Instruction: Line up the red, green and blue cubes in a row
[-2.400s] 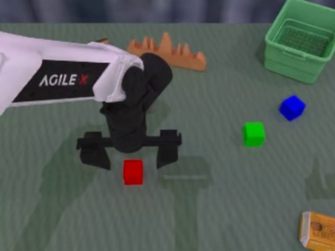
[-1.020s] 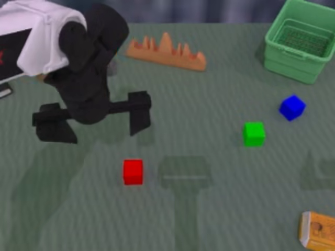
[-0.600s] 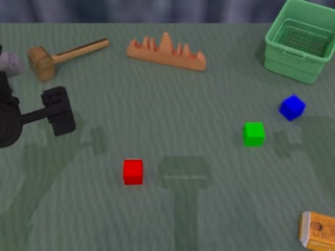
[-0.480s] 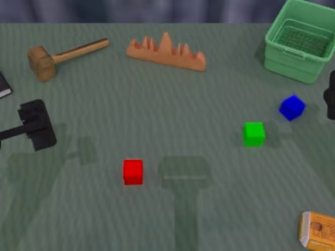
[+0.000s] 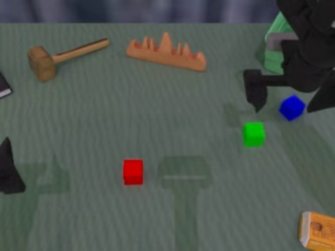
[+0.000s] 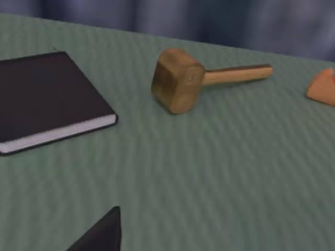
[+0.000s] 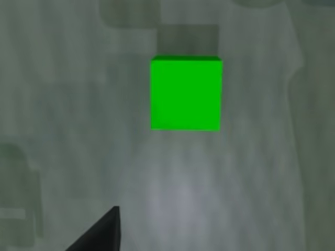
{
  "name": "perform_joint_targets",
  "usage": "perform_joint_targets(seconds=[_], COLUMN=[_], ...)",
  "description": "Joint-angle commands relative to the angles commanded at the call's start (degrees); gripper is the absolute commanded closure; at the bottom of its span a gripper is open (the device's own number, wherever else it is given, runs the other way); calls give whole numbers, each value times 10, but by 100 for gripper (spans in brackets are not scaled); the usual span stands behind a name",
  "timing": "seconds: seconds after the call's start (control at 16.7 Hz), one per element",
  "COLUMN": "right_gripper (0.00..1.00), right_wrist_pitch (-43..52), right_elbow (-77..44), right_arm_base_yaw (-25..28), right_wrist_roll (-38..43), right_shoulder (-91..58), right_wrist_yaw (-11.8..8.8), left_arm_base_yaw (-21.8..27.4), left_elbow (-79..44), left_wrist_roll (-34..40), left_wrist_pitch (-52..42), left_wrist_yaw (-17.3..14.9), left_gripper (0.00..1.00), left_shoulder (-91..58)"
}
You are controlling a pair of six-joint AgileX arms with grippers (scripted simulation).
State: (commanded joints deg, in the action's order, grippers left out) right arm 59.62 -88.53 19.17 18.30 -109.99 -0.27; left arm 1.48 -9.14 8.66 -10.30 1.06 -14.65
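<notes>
The red cube sits alone on the table left of centre, exactly where it lay a couple of seconds ago when the left gripper hung just above it with its fingers spread to either side; it has not shifted since. The green cube rests well to its right, with the blue cube near it, farther right and toward the back; neither has moved, and the three do not yet form a row. What has changed is the arms: the left arm has pulled back to the table's left edge, where only a dark tip of the left gripper shows and I cannot tell how its fingers stand, while the right gripper has swung in from the right and now hangs over the blue cube, fingers spread wide. Its wrist camera looks straight down on the green cube. That suggests the red cube is already placed as the row's anchor and the right arm is about to fetch green or blue. Around them lie a wooden mallet, a black book, an orange spiked block, a green basket and an orange printed box.
</notes>
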Motion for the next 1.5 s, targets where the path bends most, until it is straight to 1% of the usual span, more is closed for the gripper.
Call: perform_joint_targets(seconds=[0.18, 0.36, 0.78, 0.9, 1.2, 1.32, 1.5], right_gripper=[0, 0, 0, 0, 0, 0, 0], right_wrist_pitch=[51, 76, 76, 55, -55, -73, -73], right_elbow=[-96, -150, -156, -141, -75, -61, -61], right_arm_base_yaw=[18, 28, 27, 29, 30, 31, 31], right_wrist_roll=[18, 28, 29, 28, 30, 31, 31], right_shoulder=[-107, -161, -170, -178, -215, -223, -223], right_wrist_yaw=[2, 4, 4, 5, 5, 5, 5], left_arm_base_yaw=[-18, -25, -26, -26, -26, -26, -26], left_elbow=[59, 87, 91, 91, 91, 91, 91], left_wrist_roll=[-51, -81, -87, -87, -87, -87, -87], left_wrist_pitch=[61, 97, 103, 103, 103, 103, 103], left_wrist_yaw=[-6, -10, -11, -11, -11, -11, -11], left_gripper=[0, 0, 0, 0, 0, 0, 0], left_shoulder=[85, 137, 146, 146, 146, 146, 146])
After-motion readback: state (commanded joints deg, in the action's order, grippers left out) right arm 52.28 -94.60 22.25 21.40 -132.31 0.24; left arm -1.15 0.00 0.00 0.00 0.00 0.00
